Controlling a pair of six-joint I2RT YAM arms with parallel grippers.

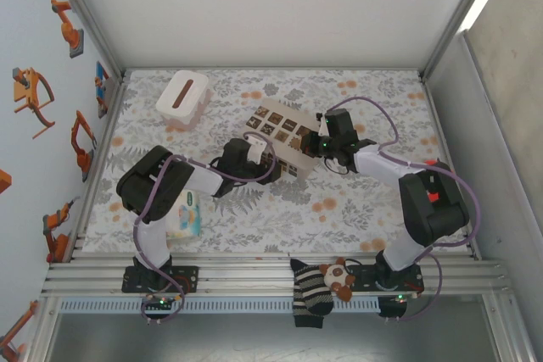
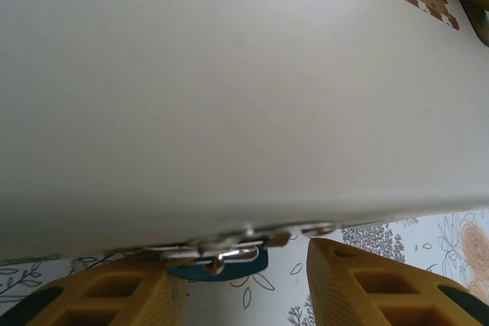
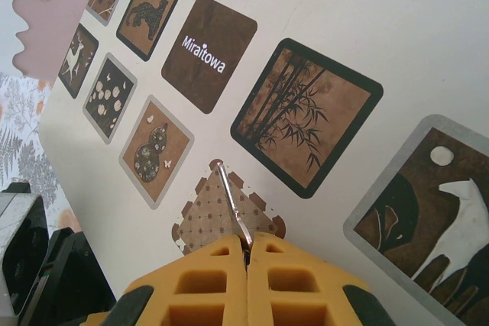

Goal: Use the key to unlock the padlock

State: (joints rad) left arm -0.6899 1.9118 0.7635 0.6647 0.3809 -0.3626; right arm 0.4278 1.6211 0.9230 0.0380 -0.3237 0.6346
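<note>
Padlock [image 2: 218,266], small and blue with pale metal parts, hung from the metal clasp on the side of the beige box [image 2: 229,97]. In the left wrist view the left gripper [image 2: 243,269] had its jaws spread wide, one yellow finger on each side, with the padlock just ahead of the gap and closer to the left finger; whether either finger touched it could not be told. From above, the left gripper [image 1: 257,158] sat against the near left side of the beige box [image 1: 276,125], which lay tilted near the middle of the surface [image 1: 356,201], its top printed with dark squares. The right gripper [image 1: 316,147] was at the right side of the box. In the right wrist view the right gripper [image 3: 247,243] had its jaws pressed together, pinching the key [image 3: 231,200], a thin pale metal blade seen edge-on that stuck out beyond the fingertips. The key hovered over the top of the box [image 3: 382,20], above a brown scalloped patch [image 3: 205,219] and near a dark square showing bamboo [image 3: 306,116]. Black parts of the left arm [image 3: 34,265] showed at the lower left of that view. A white tissue box [image 1: 182,97] stood at the far left of the surface, a pale packet [image 1: 185,214] lay at the near left beside the left arm, and a striped sock [image 1: 310,292] with a small plush toy [image 1: 338,275] hung on the rail at the near edge.
</note>
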